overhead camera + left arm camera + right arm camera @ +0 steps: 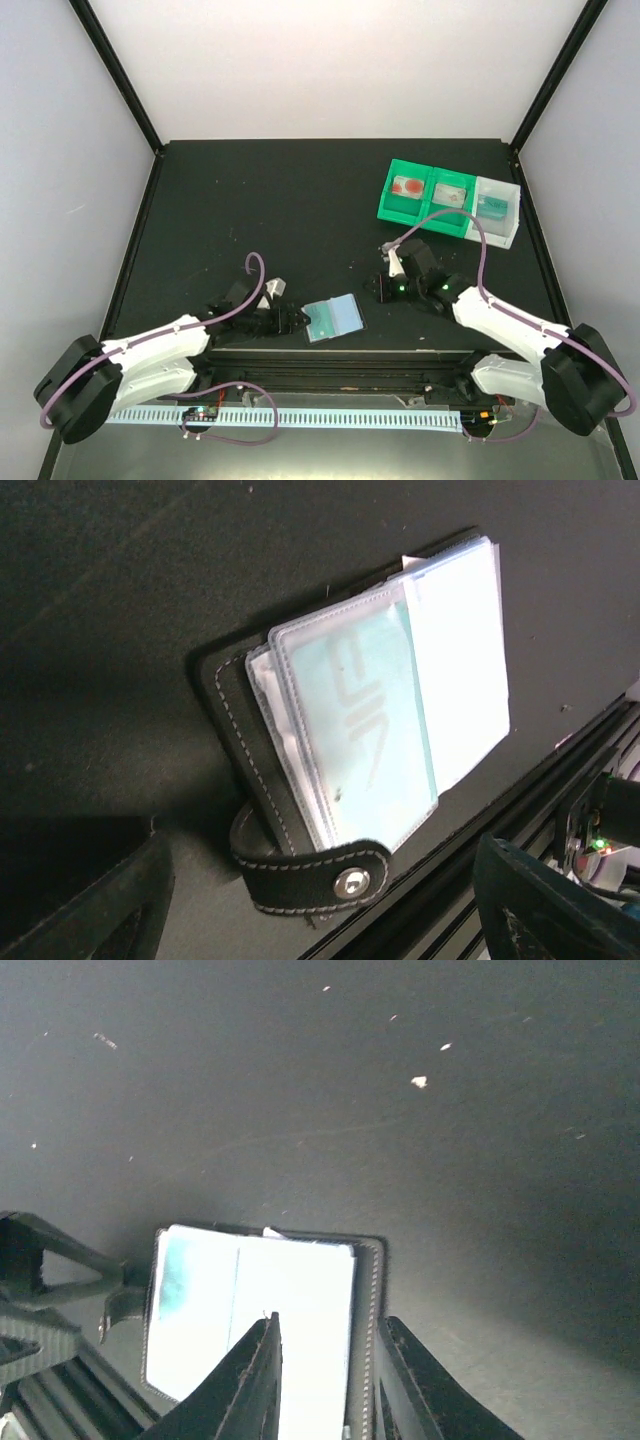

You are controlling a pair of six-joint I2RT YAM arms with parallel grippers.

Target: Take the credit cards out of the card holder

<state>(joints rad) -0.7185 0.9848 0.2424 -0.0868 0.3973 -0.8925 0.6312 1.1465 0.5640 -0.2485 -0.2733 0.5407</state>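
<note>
The card holder (333, 318) lies open near the table's front edge, a black wallet with pale inner panels. In the left wrist view a teal credit card (370, 720) sits in a clear sleeve beside a white panel (460, 660), and the snap strap (320, 880) curls across the lower corner. My left gripper (288, 318) stands wide open just left of the wallet, its fingers (100, 905) on either side of the strap without touching it. My right gripper (330, 1322) hovers over the wallet's right stitched edge (372, 1290), jaws narrowly apart with nothing held.
A green-and-white three-compartment tray (392, 208) stands at the back right, with red-marked pieces in its green parts and a teal piece (493, 206) in the white one. A black rail (330, 356) runs along the table's front edge, close to the wallet.
</note>
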